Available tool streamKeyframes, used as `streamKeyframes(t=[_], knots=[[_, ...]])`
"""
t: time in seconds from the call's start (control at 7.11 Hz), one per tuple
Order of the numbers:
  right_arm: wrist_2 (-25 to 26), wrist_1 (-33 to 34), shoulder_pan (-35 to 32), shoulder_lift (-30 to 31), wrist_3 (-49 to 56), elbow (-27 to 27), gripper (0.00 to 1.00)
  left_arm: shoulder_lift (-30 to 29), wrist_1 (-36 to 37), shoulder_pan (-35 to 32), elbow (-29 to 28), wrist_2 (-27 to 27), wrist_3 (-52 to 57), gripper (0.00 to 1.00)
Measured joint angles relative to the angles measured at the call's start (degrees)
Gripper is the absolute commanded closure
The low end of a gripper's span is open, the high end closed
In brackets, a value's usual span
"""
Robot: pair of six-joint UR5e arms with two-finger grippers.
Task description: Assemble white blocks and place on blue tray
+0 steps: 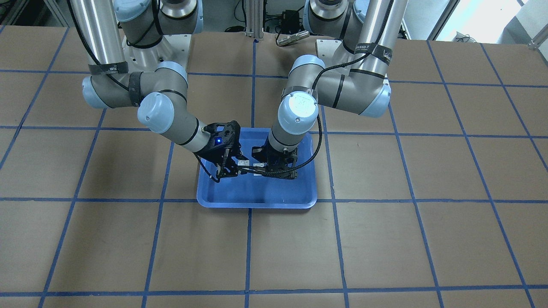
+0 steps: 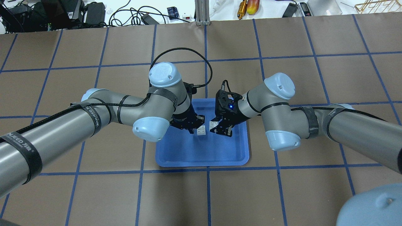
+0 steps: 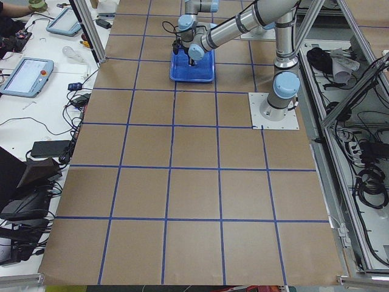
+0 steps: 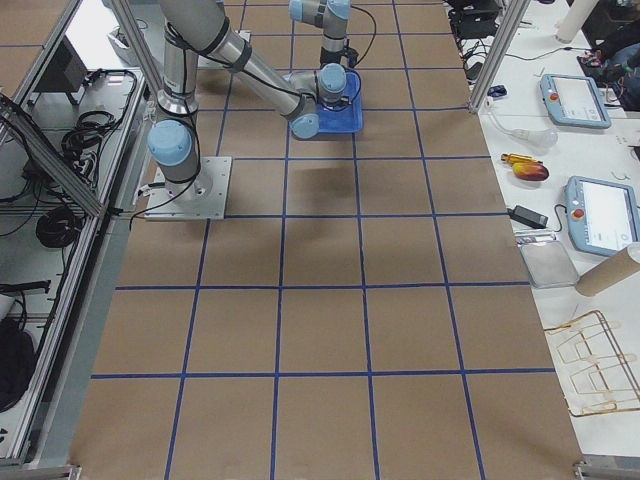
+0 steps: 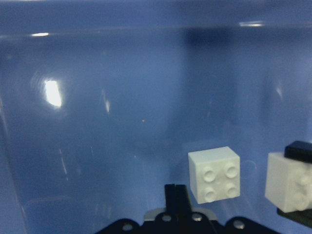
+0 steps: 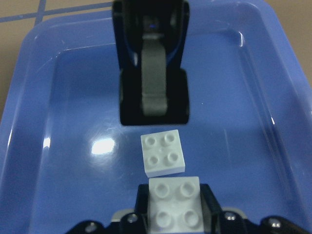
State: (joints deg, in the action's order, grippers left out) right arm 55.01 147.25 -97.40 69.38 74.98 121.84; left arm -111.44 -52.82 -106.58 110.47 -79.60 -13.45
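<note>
Right gripper clamps a white block over the blue tray; second white block lies loose on it just beside; left gripper hovers opposite, fingers together, empty.

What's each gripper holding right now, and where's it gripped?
The right gripper pinches one white block by two opposite sides; the left gripper holds nothing.

Brown table with blue tape grid. Blue tray lies flat on it at frame centre. White base plate upper right in the left-side view.
</note>
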Motion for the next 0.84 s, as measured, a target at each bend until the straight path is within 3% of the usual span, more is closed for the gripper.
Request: streamKeyframes(t=[0.84], knots=[[-0.5, 1.3, -0.3, -1.3, -0.1, -0.2, 0.85, 0.0, 0.2, 0.0, 0.0, 0.7, 0.0, 0.91]])
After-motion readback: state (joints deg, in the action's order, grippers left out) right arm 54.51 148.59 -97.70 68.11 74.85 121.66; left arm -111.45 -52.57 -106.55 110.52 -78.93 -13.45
